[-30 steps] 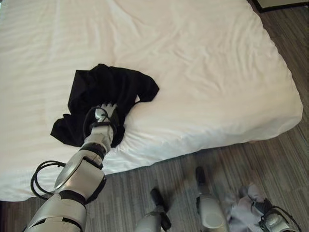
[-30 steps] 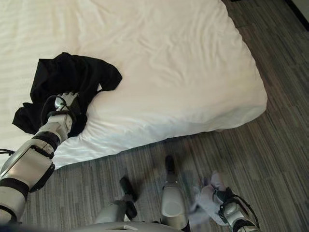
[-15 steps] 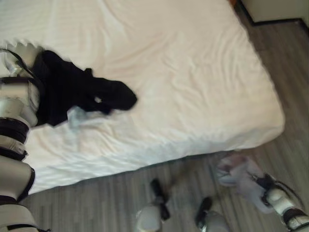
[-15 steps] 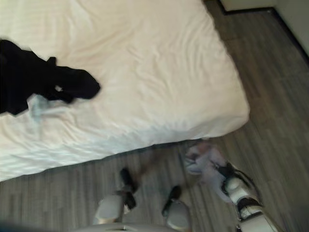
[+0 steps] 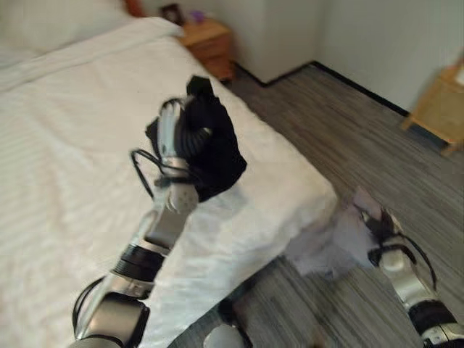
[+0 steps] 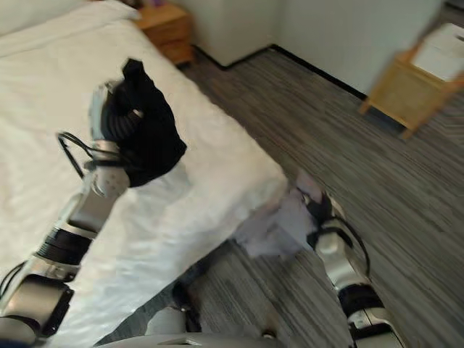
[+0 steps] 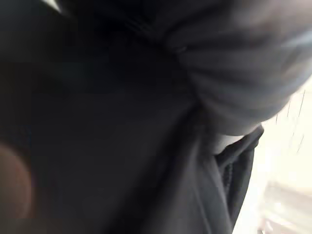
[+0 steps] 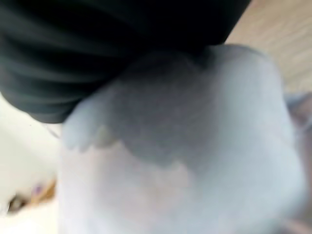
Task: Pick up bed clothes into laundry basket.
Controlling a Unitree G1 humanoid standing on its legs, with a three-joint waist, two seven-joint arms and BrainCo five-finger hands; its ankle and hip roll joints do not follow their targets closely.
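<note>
Black garment (image 5: 214,148) apparently bunched above white bed (image 5: 65,145).

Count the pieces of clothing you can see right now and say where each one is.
2. A black garment is bunched in the raised left hand above the bed. A pale lavender garment hangs from the right hand over the floor beside the bed. More may lie outside the views.

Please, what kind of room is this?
Most likely a bedroom, perhaps in a hotel: a large bed with a white sheet, a small wooden nightstand beside it, and a grey wood-look floor.
</note>
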